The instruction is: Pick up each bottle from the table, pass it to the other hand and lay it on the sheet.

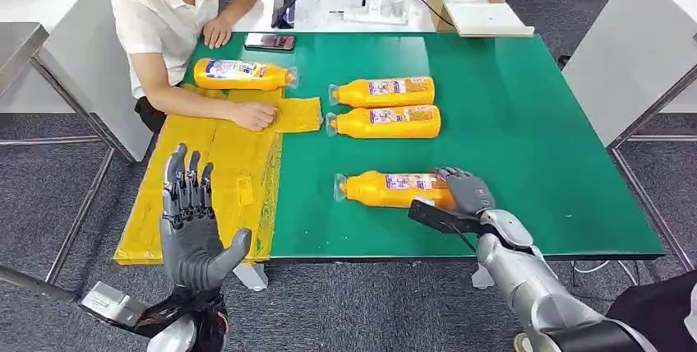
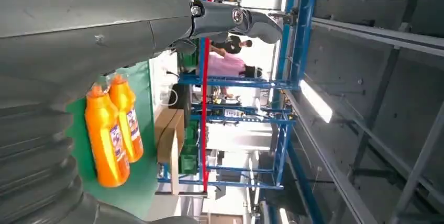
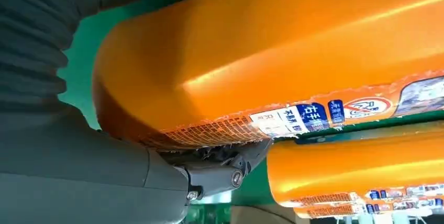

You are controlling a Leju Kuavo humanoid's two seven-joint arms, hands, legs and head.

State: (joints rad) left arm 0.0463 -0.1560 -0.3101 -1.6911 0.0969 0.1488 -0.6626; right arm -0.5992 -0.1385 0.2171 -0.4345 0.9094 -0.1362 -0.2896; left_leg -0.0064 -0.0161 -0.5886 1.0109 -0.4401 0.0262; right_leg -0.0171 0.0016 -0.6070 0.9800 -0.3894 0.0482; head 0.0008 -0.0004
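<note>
The right hand (image 1: 465, 190), low and right of centre in the head view, wraps the base end of the nearest bottle (image 1: 393, 188), which lies on its side on the green worktop (image 1: 526, 122) with its clear cap pointing toward the frame's left; the right wrist view shows the thumb (image 3: 209, 174) pressed against the bottle's orange flank, so I judge the hand to be holding it, though it does not look lifted yet. The left hand (image 1: 191, 220), at the lower left, is raised palm-up with fingers spread wide and holds nothing, hovering over the near edge of the yellow sheet (image 1: 215, 183). Two more bottles (image 1: 386, 107) lie side by side just above centre, and a fourth bottle (image 1: 244, 74) rests at the sheet's far end, beside a person's hand (image 1: 253, 115) pressing the sheet flat. The grip sits at the very end of a smooth, rounded body, so the bottle may pivot cap-down or slip when raised, and the handover could fumble. The person's forearm also lies near the laying spot.
</note>
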